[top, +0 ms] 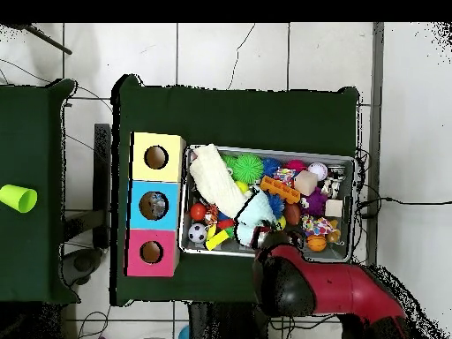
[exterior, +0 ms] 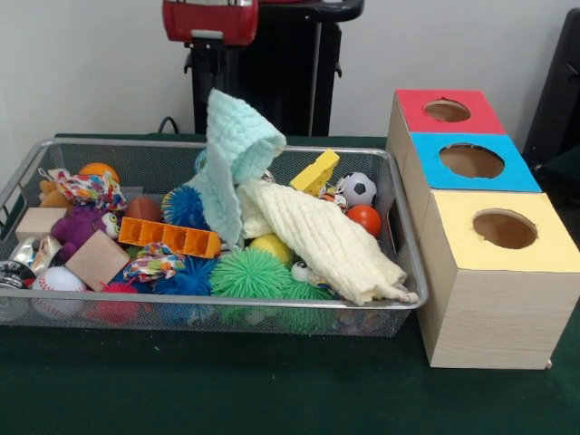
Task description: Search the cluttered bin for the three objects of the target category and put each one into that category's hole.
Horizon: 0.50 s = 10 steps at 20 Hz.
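The wire mesh bin [exterior: 412,272] is full of toys and cloths; it also shows in the overhead view [top: 355,205]. A mint green cloth [exterior: 237,145] is lifted in a peak above the clutter, its lower end still in the bin. My red arm [exterior: 210,20] comes down right above its top corner, and my gripper [top: 262,233] is shut on the cloth [top: 256,212]. The tips merge with the dark pedestal in the front view. The hole [exterior: 471,160] in the blue-topped box is to the right of the bin, the middle one of three [top: 154,205].
A cream cloth [exterior: 326,240] lies over the bin's right half. Spiky green [exterior: 249,272] and blue balls, an orange block [exterior: 172,237], a yellow block [exterior: 315,170], a soccer ball [exterior: 358,188] and wooden cubes [exterior: 97,260] fill the bin. Red-topped [exterior: 446,111] and yellow-topped [exterior: 504,229] boxes flank the blue one.
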{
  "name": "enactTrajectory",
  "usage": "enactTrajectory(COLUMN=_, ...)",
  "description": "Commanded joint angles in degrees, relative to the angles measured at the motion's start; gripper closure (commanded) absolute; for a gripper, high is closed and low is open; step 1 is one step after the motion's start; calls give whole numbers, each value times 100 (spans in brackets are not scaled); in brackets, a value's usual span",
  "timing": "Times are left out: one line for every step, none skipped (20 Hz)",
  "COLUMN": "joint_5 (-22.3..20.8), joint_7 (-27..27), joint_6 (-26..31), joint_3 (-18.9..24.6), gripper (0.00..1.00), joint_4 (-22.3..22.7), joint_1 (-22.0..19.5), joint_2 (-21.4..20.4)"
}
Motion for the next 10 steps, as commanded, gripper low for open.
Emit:
enactTrajectory(joint_5=-392, joint_7=-1562, joint_6=764, joint_3=1247, gripper=100, joint_4=185, joint_1=-617, joint_2=-258)
enactTrajectory(joint_5=-483, joint_7=-1596, joint_6=751, joint_3=1309, gripper=100, joint_4=188, joint_1=-669, joint_2=-285)
enactTrajectory(joint_5=-457, joint_7=-1687, joint_6=876, joint_3=1456, gripper=100, joint_4=205, joint_1=-773, joint_2=-311)
enactTrajectory(joint_5=-433, joint_7=-1743, joint_6=931, joint_3=1589, gripper=100, joint_4=229, joint_1=-875, joint_2=-354)
enactTrajectory(joint_5=-411, joint_7=-1794, joint_6=995, joint_3=1686, gripper=100, joint_4=218, joint_1=-951, joint_2=-386)
enactTrajectory(joint_5=-380, joint_7=-1832, joint_6=1073, joint_3=1793, gripper=100, joint_4=210, joint_1=-1028, joint_2=-412)
enactTrajectory(joint_5=-384, joint_7=-1863, joint_6=1138, joint_3=1878, gripper=100, joint_4=202, joint_1=-1094, joint_2=-426)
enactTrajectory(joint_5=-384, joint_7=-1882, joint_6=1193, joint_3=1966, gripper=100, joint_4=186, joint_1=-1161, joint_2=-421)
enactTrajectory(joint_5=-401, joint_7=-1882, joint_6=1220, joint_3=2037, gripper=100, joint_4=178, joint_1=-1219, joint_2=-420)
enactTrajectory(joint_5=-418, joint_7=-1882, joint_6=1247, joint_3=2107, gripper=100, joint_4=171, joint_1=-1277, joint_2=-419)
